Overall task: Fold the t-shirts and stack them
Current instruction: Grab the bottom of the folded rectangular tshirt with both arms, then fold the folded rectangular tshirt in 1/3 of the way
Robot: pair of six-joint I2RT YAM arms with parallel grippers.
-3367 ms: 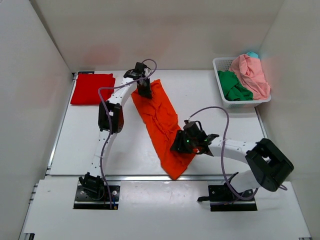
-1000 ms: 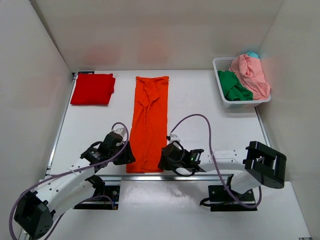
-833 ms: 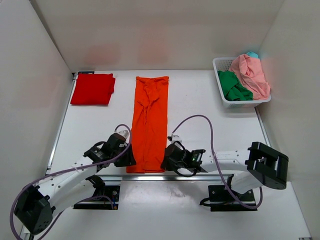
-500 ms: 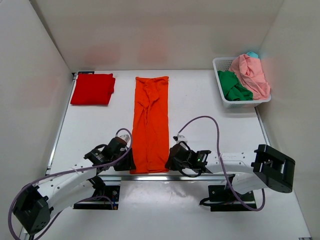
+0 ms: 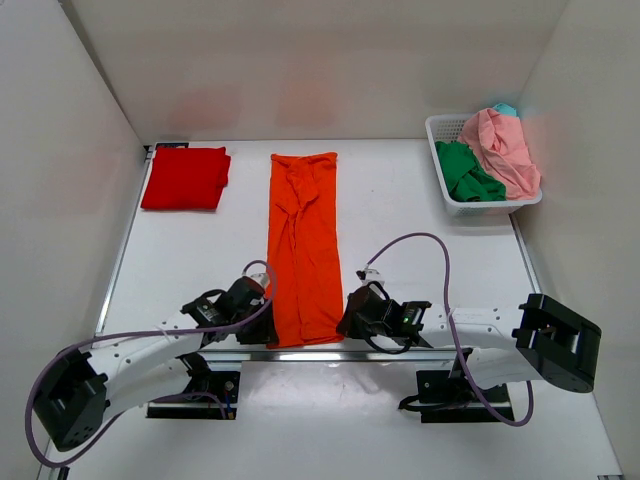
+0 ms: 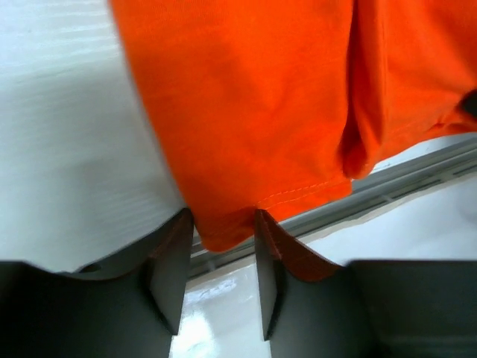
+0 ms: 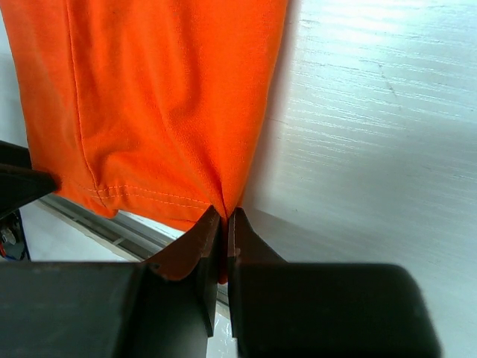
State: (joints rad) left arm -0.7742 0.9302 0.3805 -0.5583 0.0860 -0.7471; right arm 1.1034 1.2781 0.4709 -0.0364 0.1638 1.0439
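top view: bright, flat, diffuse light from overhead. the white table [image 5: 420, 200] and walls are close to washed out. there is a faint reddish cast on the back wall [image 5: 300, 100] above the orange t-shirt [image 5: 303, 250]. soft, short shadows lie under both arms.

left wrist view: left gripper [image 6: 221, 224] dark and soft-focused. the table surface is streaked with blur, with glare below its edge.

right wrist view: right gripper [image 7: 223, 220] near black, underexposed. a grey shadow falls beside the cloth, glare sits upper right, and the cloth is in focus.
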